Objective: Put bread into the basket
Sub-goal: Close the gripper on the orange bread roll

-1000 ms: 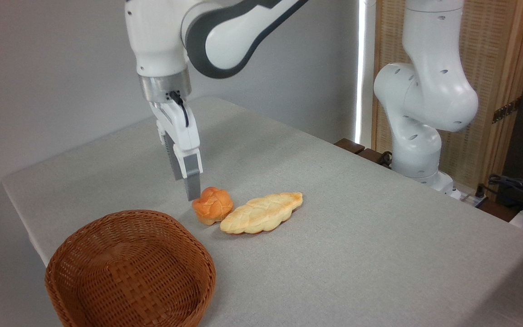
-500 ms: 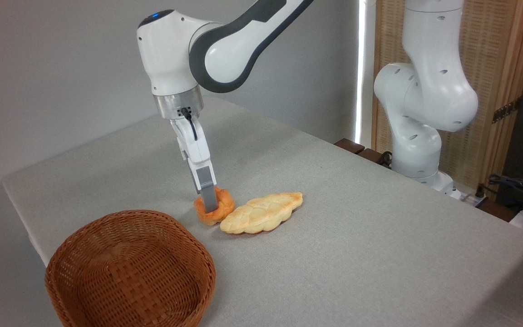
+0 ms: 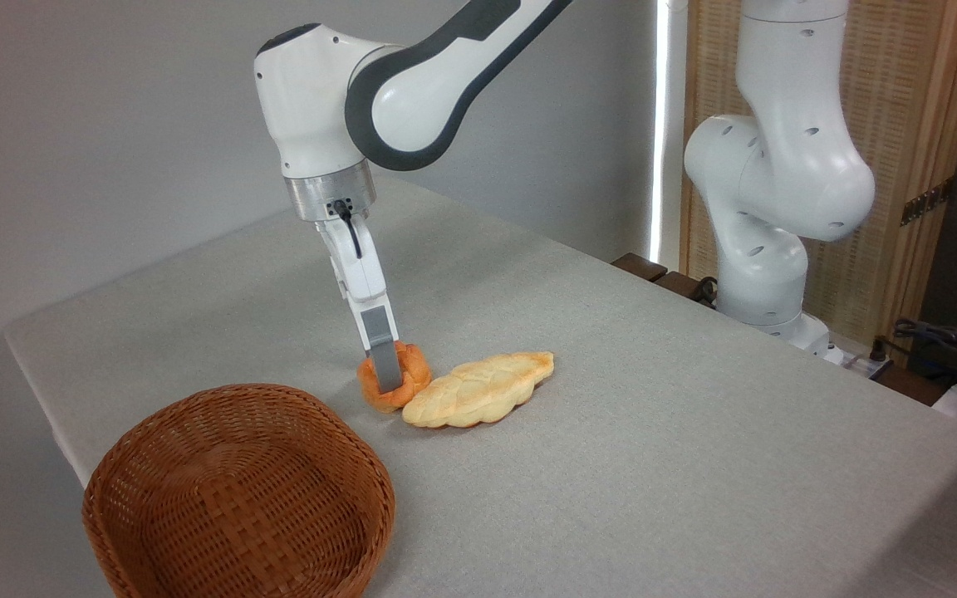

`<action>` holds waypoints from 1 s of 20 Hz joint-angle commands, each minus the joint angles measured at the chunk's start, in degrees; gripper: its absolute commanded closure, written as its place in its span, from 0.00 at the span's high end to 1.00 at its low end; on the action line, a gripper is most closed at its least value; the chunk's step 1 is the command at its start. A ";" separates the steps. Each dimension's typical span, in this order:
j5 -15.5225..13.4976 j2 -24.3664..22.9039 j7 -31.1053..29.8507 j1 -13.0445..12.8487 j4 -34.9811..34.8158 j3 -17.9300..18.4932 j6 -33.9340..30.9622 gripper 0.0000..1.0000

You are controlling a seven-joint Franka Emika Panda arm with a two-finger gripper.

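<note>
The bread (image 3: 417, 374), a small orange-golden knotted bun, rests on the grey table just beyond the basket's far rim. My gripper (image 3: 392, 375) comes down on it from above. The near grey finger (image 3: 384, 357) presses against the bun's front side, and the other finger is hidden behind the bun. The bun is between the open fingers, not pinched, and still touches the table. The round brown wicker basket (image 3: 196, 531) stands empty at the front left, its far rim a short way in front of the bun.
A longer pale-yellow braided loaf (image 3: 478, 389) lies right against the bun's right side. A second white robot arm (image 3: 769, 249) stands off the table's back right edge, with cables (image 3: 944, 349) beside it. The table's left edge runs close behind the basket.
My gripper dropped from just above and left of the bun down onto it, and the fingers stayed open around it. The bun shifted very slightly to the right.
</note>
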 commanded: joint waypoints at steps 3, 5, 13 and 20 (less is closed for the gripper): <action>0.57 -0.26 0.70 -0.03 -0.93 0.30 0.45 0.32; 0.57 -0.26 0.70 -0.02 -0.93 0.21 0.36 0.31; 0.57 -0.34 0.70 0.06 -0.66 0.21 -0.61 0.31; 0.57 -0.70 0.70 0.06 -0.31 0.30 -1.39 0.31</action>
